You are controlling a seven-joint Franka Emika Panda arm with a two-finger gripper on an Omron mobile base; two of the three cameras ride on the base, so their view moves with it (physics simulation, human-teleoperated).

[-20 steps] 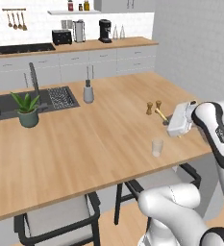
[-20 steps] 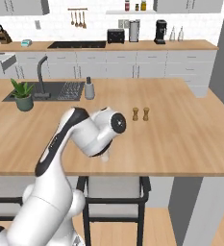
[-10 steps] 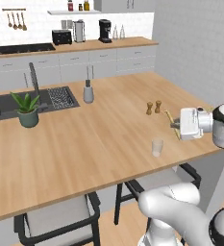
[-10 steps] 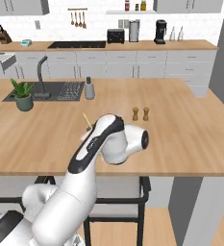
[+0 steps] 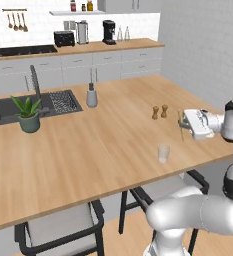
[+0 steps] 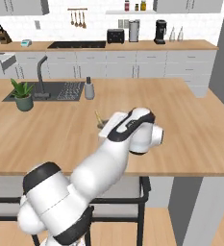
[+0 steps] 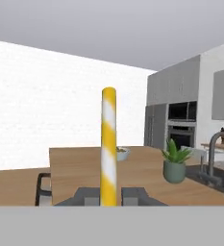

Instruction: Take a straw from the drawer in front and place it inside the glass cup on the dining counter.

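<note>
Gripper state: the gripper (image 5: 185, 124) is clamped narrow on the straw (image 5: 180, 125), which stands between the two fingertips (image 7: 87, 196) in the hand view.
Straw position: held upright above the dining counter (image 5: 88, 150), near its right edge.
Glass cup position: the glass cup (image 5: 163, 153) stands on the counter, near the front edge, below and to the left of the gripper, apart from it.
Step in hand: judged to be carrying the straw toward the cup.
Alignment: bring the lower straw end directly over the cup mouth before descending.
Orientation: keep the straw close to vertical; a tilt risks catching the rim.
Release: open only once the lower end is inside the cup.
Hazard: the two brown shakers (image 5: 159, 112) stand nearby; keep clear.
</note>
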